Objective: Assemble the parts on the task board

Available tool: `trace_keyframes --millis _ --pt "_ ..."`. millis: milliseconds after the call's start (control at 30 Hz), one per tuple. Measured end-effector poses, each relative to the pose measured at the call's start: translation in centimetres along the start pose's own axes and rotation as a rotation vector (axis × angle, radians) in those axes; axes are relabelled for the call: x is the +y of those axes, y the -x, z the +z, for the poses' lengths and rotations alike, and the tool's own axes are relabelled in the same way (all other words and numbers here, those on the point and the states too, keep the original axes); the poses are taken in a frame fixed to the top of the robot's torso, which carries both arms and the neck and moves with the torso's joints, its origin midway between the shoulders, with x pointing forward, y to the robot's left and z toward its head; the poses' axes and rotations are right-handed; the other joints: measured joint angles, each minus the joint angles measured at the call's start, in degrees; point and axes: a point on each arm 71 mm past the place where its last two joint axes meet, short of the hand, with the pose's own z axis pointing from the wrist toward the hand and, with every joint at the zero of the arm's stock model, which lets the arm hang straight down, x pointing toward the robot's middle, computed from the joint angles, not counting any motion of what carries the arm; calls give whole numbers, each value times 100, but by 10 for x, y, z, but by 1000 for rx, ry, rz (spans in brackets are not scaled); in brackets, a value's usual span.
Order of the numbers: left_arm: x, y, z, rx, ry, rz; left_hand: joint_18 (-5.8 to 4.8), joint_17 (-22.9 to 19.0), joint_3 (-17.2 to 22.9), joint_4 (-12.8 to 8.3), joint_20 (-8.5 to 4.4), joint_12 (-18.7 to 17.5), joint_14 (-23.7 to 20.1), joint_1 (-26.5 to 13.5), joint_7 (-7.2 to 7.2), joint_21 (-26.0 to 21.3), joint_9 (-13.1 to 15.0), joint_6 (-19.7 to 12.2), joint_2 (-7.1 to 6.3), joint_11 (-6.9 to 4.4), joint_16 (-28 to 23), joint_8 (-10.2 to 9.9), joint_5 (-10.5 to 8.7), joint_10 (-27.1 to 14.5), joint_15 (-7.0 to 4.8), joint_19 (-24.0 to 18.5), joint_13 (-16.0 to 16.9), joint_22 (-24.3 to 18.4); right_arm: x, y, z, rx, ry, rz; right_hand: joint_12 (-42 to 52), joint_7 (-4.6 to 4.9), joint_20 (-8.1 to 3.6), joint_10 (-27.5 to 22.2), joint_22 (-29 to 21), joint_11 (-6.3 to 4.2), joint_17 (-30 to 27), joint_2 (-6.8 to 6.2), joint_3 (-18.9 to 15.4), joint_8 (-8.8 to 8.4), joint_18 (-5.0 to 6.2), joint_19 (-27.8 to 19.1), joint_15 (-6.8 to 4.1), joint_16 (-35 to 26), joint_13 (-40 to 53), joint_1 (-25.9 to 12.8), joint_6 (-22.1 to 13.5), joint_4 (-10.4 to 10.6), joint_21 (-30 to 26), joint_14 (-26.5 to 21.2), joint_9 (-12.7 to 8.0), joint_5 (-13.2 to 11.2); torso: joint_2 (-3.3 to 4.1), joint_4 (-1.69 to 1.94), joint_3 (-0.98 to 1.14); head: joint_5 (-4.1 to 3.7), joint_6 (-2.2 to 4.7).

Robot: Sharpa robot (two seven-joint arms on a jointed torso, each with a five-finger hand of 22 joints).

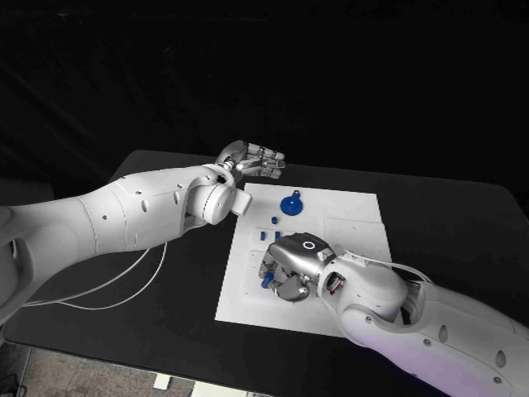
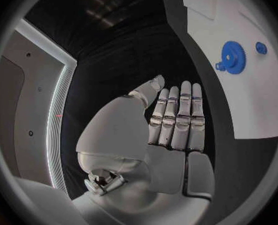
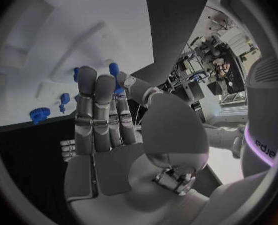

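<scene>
The right hand (image 1: 291, 269) is pinching a small blue part (image 3: 116, 80) over the near-left area of the task board (image 1: 354, 217), fingers closing around it (grip looks slight). The left hand (image 1: 250, 160) is hovering empty, fingers straight, just beyond the board's far-left corner. The part could be slipping or tilting before seating, I judge.

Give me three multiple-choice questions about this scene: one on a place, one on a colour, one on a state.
1. Where is the right hand? A over the task board; B off the table; C under the table.
2. The gear is: A grey; B blue; C red.
3. The left hand: A grips something; B makes a fist; C holds nothing, fingers straight.
Answers: A, it hovers above the white plate; B, it shows blue on white; C, the left wrist view shows its palm bare.
</scene>
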Motion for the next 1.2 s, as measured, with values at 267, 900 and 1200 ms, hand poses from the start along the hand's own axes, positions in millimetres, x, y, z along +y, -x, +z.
trace_keyframes --millis 267,900,1200 --pt "2 -1 0 3 3 -1 0 0 0 0 0 0 0 0 0 0 0 0 0 0 0 0 0 0 0 0 0 0 0 -2 1 1 1 -14 -11 -7 0 3 20 3 0 7 -1 0 0 0 1 0 -5 10 -10 -1 -26 1 -1 0 0 0 -2 0 -18" --pt "2 -1 0 5 4 -1 0 0 0 0 0 0 0 0 0 0 0 0 0 0 0 0 0 0 0 0 0 1 -3 -5 0 -1 -10 -38 4 -4 -3 15 64 15 7 4 8 -14 1 -3 2 -1 -9 10 16 -24 -29 2 -3 -1 -4 1 3 51 -65" --pt "2 -1 0 6 5 -1 0 0 0 0 0 0 0 0 0 0 0 0 0 0 0 0 0 0 0 0 0 2 -3 -5 0 -4 -14 -50 3 -6 -10 15 83 15 7 3 31 -14 2 -12 3 -5 -1 10 17 -48 -29 3 3 -1 -4 -3 7 54 -64"
